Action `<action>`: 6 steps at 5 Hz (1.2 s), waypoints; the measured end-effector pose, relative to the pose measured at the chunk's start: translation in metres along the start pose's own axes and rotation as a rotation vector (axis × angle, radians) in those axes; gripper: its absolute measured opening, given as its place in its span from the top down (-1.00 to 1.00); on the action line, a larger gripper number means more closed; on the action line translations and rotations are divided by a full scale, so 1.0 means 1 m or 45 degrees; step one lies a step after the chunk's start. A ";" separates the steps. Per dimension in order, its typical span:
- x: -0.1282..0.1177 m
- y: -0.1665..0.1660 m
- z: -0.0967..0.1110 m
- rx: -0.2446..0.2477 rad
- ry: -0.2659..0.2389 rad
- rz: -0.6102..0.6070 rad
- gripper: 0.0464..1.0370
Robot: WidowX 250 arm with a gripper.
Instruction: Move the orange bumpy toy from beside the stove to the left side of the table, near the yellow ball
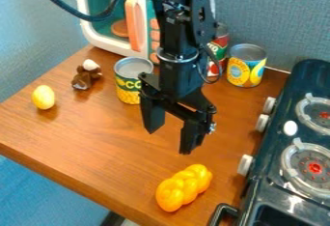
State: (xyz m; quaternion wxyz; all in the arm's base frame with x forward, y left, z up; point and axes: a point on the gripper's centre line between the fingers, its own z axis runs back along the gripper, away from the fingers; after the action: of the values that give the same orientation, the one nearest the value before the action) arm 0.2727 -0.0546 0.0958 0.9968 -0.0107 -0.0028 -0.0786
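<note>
Camera view: my end effector hangs over the counter, its fingers wide apart. The orange braided piece lies below them in view, beside the stove. A yellow-labelled can stands upright to view left; beyond it I record a brown figure and a yellow egg-shaped piece. Two further cans stand near the wall.
</note>
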 end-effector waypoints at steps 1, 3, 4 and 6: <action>-0.003 0.000 -0.008 -0.001 0.039 -0.002 -0.93; -0.004 -0.004 -0.030 -0.041 0.163 -0.118 -0.93; -0.003 -0.008 -0.033 -0.059 0.148 -0.157 -0.93; -0.007 -0.019 -0.050 -0.087 0.163 -0.215 -0.93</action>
State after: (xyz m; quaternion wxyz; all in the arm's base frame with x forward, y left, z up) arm 0.2633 -0.0735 0.0465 0.9839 -0.0395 0.0626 -0.1628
